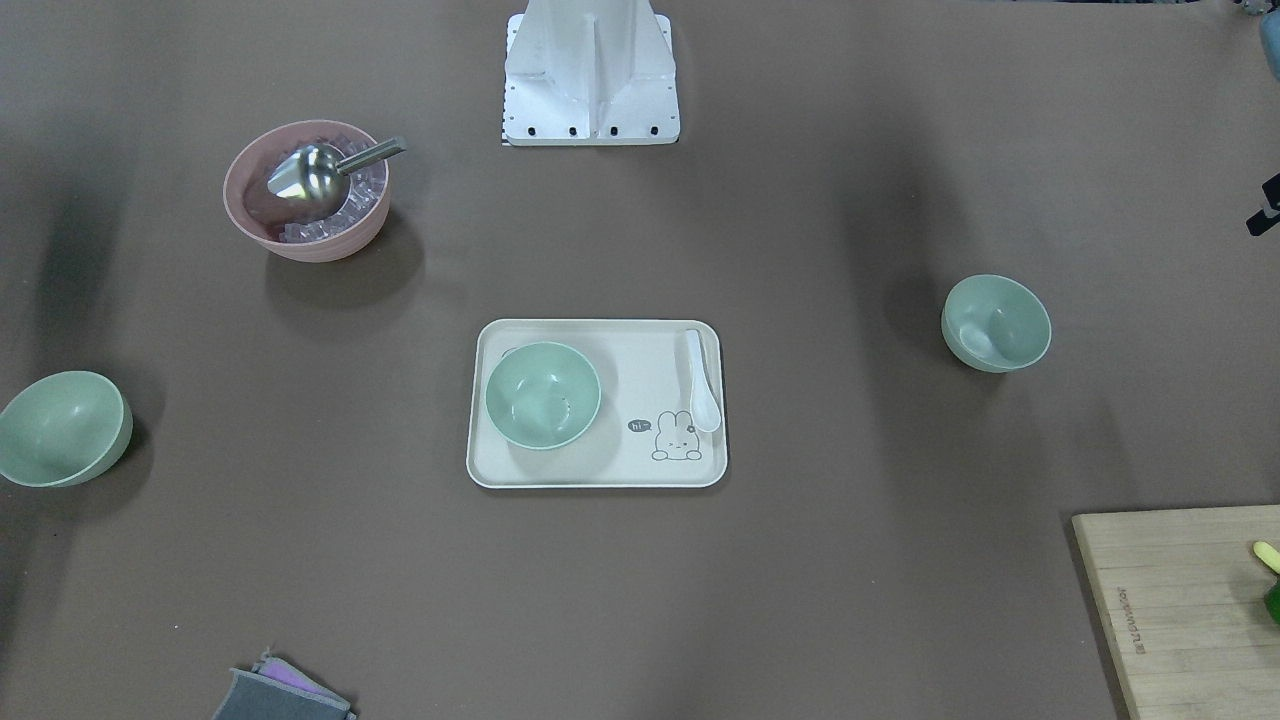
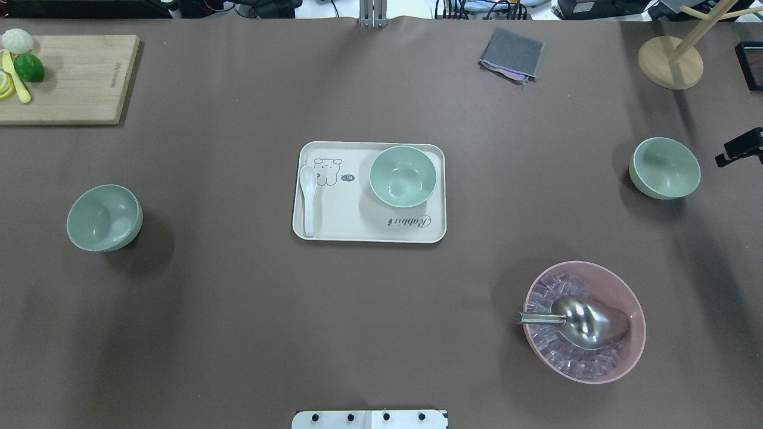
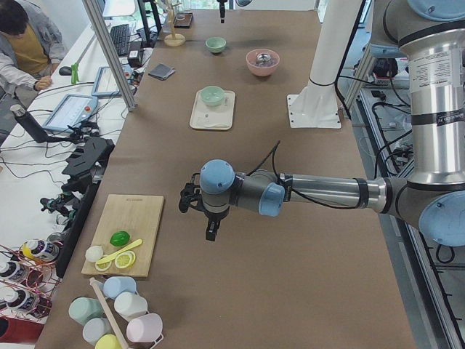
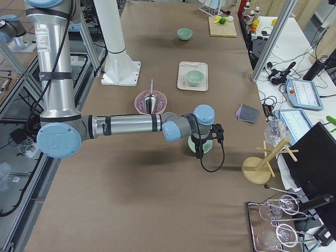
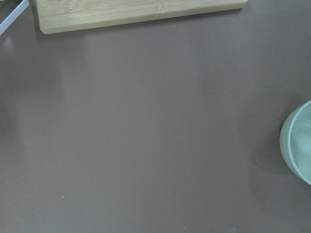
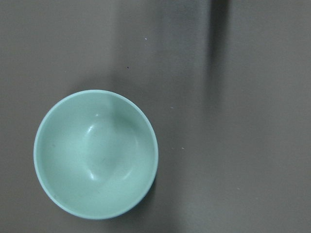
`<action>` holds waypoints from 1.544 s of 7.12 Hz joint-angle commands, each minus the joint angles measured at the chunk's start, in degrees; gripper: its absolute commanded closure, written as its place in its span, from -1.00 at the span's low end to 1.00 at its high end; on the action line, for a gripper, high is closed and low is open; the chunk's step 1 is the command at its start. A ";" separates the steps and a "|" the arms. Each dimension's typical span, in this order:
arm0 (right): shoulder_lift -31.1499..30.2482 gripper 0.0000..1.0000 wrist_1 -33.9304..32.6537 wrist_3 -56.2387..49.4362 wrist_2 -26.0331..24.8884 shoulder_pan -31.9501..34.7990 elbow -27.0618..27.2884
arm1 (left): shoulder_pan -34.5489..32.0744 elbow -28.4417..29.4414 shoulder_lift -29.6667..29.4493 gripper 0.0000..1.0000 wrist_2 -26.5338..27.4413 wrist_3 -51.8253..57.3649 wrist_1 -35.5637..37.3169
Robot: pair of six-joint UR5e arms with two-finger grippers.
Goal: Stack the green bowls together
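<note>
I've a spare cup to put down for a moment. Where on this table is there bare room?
Bare: the wide stretch between the tray and the left bowl; the band between the tray and the robot's base; the far strip between board and cloth. Crowded: the right end, where pink bowl, right bowl and wooden stand cluster.

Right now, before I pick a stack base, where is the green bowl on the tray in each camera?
Front-facing: green bowl, centre, left half of the cream tray.
Overhead: green bowl, centre, tray's right half.
Exterior left: green bowl, upper middle, far.
Exterior right: green bowl, upper middle.
Left wrist: absent; that is the left-side bowl on bare table.
Right wrist: absent; that is the right-side bowl.
Landmark: the tray with its white spoon.
</note>
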 commanded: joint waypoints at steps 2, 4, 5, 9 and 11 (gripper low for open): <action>5.72 -0.88 6.73 3.64 -1.74 -3.64 -11.10 | 0.13 0.31 0.00 -0.96 0.00 -0.13 -0.09; 5.82 -0.81 6.82 4.44 -1.74 -5.05 -11.82 | 0.13 0.31 -0.18 -0.96 0.00 -0.13 -0.09; 5.82 -0.70 6.74 4.53 -1.74 -5.14 -12.00 | 0.13 0.22 -0.18 -0.96 0.00 -0.13 -0.09; 6.09 1.00 6.91 4.53 -2.00 -5.32 -13.15 | 0.13 0.13 -0.62 -0.96 0.00 -0.22 -0.09; 7.49 1.00 6.48 6.89 -1.30 -5.14 -11.14 | 0.48 -0.13 -1.23 -0.96 0.18 -5.72 -1.22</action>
